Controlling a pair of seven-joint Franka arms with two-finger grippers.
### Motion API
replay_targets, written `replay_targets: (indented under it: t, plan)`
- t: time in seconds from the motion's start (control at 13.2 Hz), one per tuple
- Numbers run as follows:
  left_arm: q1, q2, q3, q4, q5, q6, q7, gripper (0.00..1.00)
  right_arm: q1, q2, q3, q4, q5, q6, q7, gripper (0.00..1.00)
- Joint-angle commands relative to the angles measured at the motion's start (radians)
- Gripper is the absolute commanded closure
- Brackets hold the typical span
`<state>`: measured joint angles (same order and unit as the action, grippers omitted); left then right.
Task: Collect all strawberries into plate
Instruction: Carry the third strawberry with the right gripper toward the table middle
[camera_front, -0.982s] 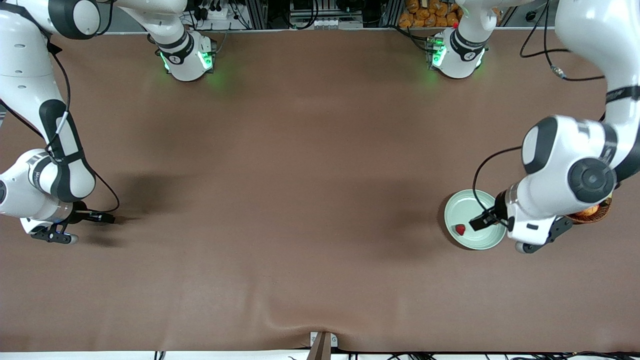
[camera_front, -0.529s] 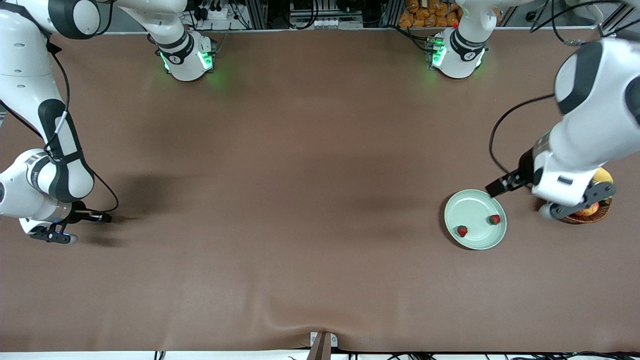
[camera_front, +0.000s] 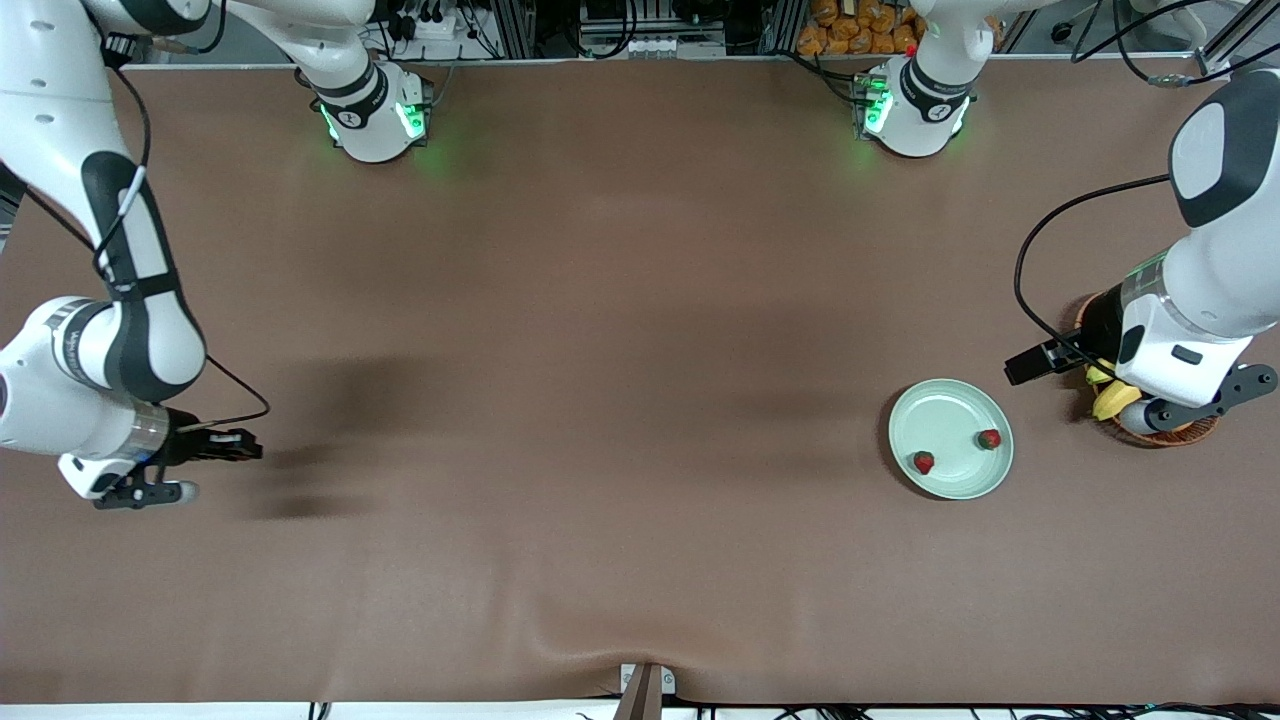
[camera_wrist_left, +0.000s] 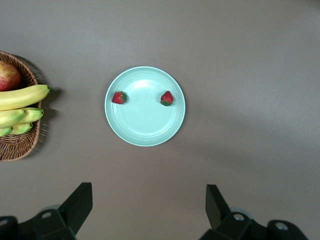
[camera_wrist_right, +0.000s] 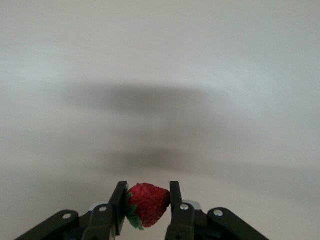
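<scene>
A brown table (camera_front: 620, 380) seen from above, with two white robot arms reaching in from its ends.

Toward the left arm's end of the table sits a pale mint-green plate (camera_front: 950, 475). Two small red strawberries lie in it, apart from each other: one strawberry (camera_front: 923, 461) close to the rim nearer the front camera, the second strawberry (camera_front: 989, 438) close to the rim on the side toward the basket. In the left wrist view the same plate (camera_wrist_left: 145, 130) appears whole from straight above, with the two berries (camera_wrist_left: 119, 97) (camera_wrist_left: 167, 98) resting near its rim.

Just beside the plate, at the very end of the table, stands a brown wicker basket (camera_front: 1180, 432). It holds yellow bananas (camera_wrist_left: 22, 97) and a red-yellow apple (camera_wrist_left: 9, 75).

The left gripper (camera_wrist_left: 149, 207) hangs high over bare table with its two dark fingers spread wide and nothing between them.

At the right arm's end of the table, the right gripper (camera_wrist_right: 146, 202) is low over bare tabletop. Its fingers are drawn in narrow and pinch a third strawberry (camera_wrist_right: 148, 204) between them, red flesh bulging above the pads and a green leafy cap showing below. In the front view this gripper (camera_front: 165, 492) shows only as a small dark part under the wrist, and the berry itself cannot be made out there.
</scene>
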<state>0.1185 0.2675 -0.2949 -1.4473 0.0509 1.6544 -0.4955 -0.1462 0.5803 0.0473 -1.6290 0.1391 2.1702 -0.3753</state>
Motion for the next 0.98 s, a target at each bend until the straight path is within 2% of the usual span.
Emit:
replay_targets:
  t: [0.0,0.23,0.38,0.76,0.91]
  plan:
    - [0.0,-0.01,-0.003,-0.002,0.012,-0.018,0.011,0.0,0.084,0.003,0.025,0.043,0.005,-0.009,-0.095,1.0]
    - [0.0,-0.01,-0.003,-0.004,0.012,-0.018,0.012,0.0,0.271,0.019,0.023,0.109,-0.004,0.0,-0.102,1.0]
    - [0.0,-0.01,-0.003,-0.002,0.012,-0.024,0.012,0.0,0.393,0.074,0.023,0.173,-0.004,0.016,-0.1,1.0]
    - [0.0,-0.01,-0.003,-0.004,0.012,-0.028,0.012,0.0,0.647,0.206,0.023,0.213,-0.006,0.293,-0.102,1.0]
    - [0.0,-0.01,-0.003,-0.004,0.012,-0.028,0.012,0.0,0.715,0.258,0.023,0.271,-0.006,0.312,-0.103,1.0]
